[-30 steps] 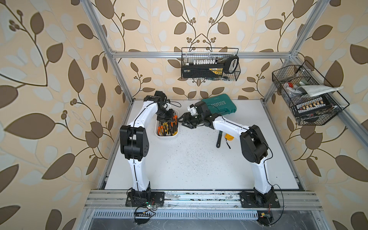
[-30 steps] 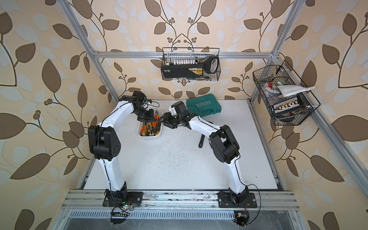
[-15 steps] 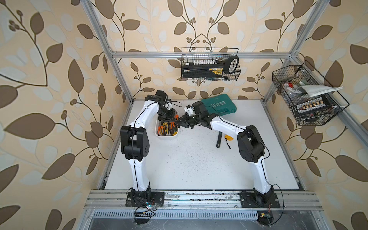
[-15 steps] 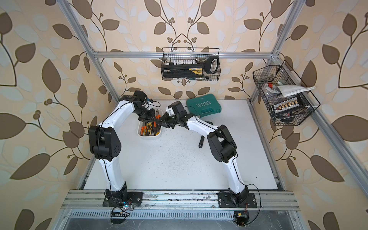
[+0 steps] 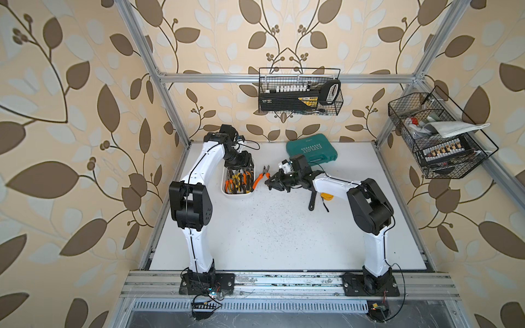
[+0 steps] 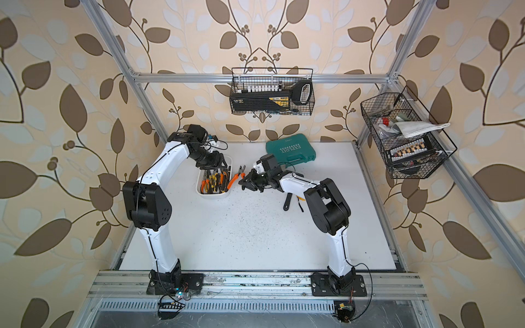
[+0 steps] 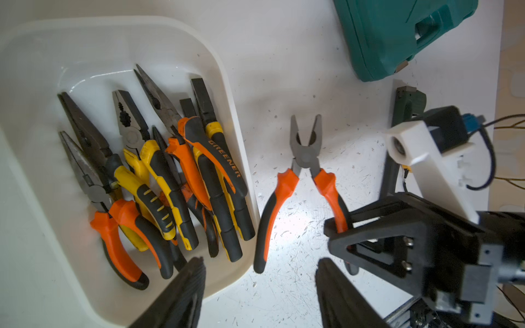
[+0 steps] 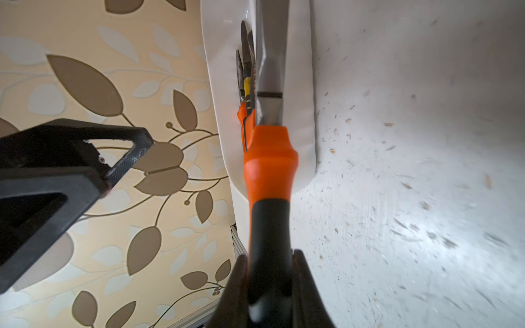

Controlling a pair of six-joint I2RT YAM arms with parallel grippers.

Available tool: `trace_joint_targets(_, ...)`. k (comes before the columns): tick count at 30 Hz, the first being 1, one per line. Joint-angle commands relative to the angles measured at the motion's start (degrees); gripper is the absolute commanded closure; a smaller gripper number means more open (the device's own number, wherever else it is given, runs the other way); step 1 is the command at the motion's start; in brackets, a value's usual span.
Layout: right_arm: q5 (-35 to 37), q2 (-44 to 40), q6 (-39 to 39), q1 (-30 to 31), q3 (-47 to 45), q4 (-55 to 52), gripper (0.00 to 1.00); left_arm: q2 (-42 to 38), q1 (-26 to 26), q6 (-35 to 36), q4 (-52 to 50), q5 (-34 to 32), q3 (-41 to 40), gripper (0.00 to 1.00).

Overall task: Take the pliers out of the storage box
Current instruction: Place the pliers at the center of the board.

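- Right gripper [image 7: 339, 224] is clamped on one orange-and-black handle of the free pliers [image 7: 305, 154]. The second handle is splayed away and the tool's nose stands apart.
- Left gripper [image 7: 260, 262] is spread wide and grasps nothing. In both top views it is above the far end of the storage box [image 5: 237, 196].
- The free pliers are outside the box, just beside its long wall, over the table [image 7: 298, 71]. Cannot tell whether they touch the table.
- The other pliers [image 7: 170, 170] lie packed in the box with handles overlapping and noses toward one end.
- Judgement: a stiff steel tool, head-heavy and not fragile. The rubbery sleeves should grip well, while the bare metal nose would be slicker.
- A one-handle hold leaves the pivot free, so expect the head to droop or swing. Pinching both handles together close to the pivot would be steadier.
- In the box, take the topmost tool by its handle. Crossed neighbours may drag along.
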Motion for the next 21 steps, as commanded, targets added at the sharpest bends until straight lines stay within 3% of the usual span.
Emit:
trace_joint_targets(1, -1.8, -4.7, -2.1, -1.4, -5.0, 4.4, 1.00, -2.7, -0.4, 1.7, 0.0, -0.3, 0.5, 0.34)
trace_joint_targets(9, -5.9, -7.8, -4.2, -3.7, -10.3, 3.6, 1.00, -2.4, -0.4, 2.0, 1.4, -0.6, -1.6, 0.34)
trace_joint_targets(21, -8.9, -0.1, -8.3, -3.6, -5.8, -5.1, 0.98, -2.4, -0.4, 2.3, 1.6, -0.8, -1.9, 0.34)
